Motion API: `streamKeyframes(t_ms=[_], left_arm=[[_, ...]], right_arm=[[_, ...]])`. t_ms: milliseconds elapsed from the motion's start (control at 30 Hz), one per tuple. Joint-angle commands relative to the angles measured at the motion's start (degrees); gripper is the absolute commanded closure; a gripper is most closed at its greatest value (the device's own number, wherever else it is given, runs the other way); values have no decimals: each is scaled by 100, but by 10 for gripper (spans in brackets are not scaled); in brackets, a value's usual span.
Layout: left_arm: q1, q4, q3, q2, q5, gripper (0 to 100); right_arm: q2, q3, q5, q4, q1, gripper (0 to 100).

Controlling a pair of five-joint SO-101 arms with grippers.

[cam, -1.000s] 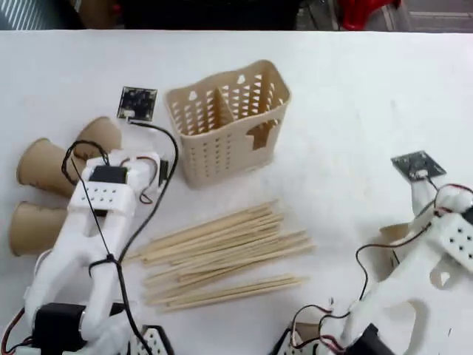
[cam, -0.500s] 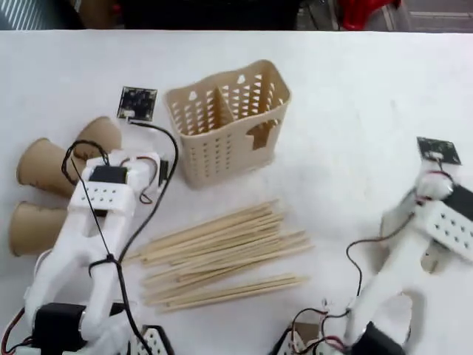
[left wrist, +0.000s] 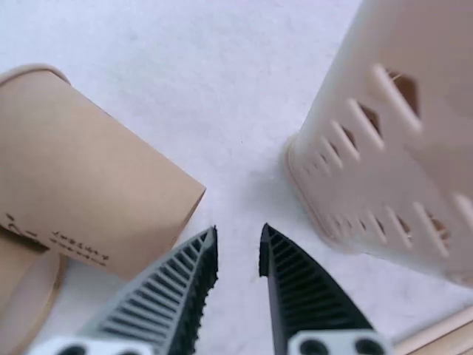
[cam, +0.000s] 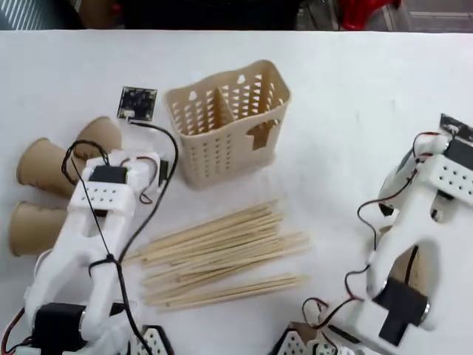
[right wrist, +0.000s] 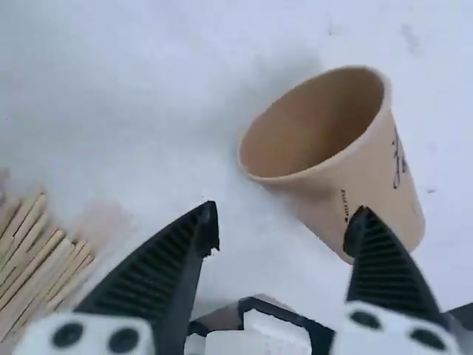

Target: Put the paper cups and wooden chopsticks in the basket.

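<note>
- your right arm (cam: 436, 185) has swung up toward the far right side of the table (cam: 355, 96) over the last second; your left arm (cam: 96, 214) has not shifted.
- right claw (right wrist: 284, 216): spread wide, holding nothing. it hangs over a paper cup (right wrist: 332, 155) that lies on its side with its open mouth facing the camera; one finger sits near the cup's side wall, and you cannot tell whether it touches.
- left claw (left wrist: 238, 233): only a narrow gap between the fingertips, nothing in it. it points down at bare table between another cup (left wrist: 89, 207) and the basket (left wrist: 392, 148).
- three brown cups lie on their sides at the left of the table: the first (cam: 44, 166), the second (cam: 100, 133) and the third (cam: 33, 225), all just beside your left arm.
- the beige slotted basket stands upright near the middle, split into two compartments, with nothing visible inside.
- the wooden chopsticks (cam: 222, 255) lie in a loose pile on the table on the near side of the basket, between your two arms.
</note>
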Motion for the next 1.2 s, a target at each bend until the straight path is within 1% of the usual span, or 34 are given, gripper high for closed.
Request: streamKeyframes(t_ms=[0,100,200,533,633,700,900,967,1033,1067,1100,1167], left_arm=[[-22,-123,-53,-189,-62,890],[-22,-114,-53,-189,-62,890],[-22,-123,-53,-189,-62,890],[-13,-123,-53,-189,-62,890],[-13,-114,-53,-189,-62,890],[-13,-114,-53,-189,-62,890],[-13,-123,-53,-189,-62,890],[-13,-123,-53,-189,-62,890],[-13,-123,-53,-189,-62,890],[-13,-114,-53,-189,-62,890],[-13,-114,-53,-189,-62,890],[-13,-114,-53,-189,-62,890]], right_arm=[[295,-334,-334,4,13,724],[585,-642,-589,40,233,725],[804,-853,-615,31,532,725],[1402,-1029,-132,48,1042,726],[1473,-1029,-88,4,1218,735],[1455,-1029,-79,-66,1323,764],[1429,-1029,457,-233,1604,861],[1420,-1029,791,-233,1613,901],[1367,-1125,1187,-233,1578,975],[1323,-1178,1327,-215,1578,991],[1270,-1266,1380,-180,1587,975],[1059,-1451,1319,-101,1596,983]])
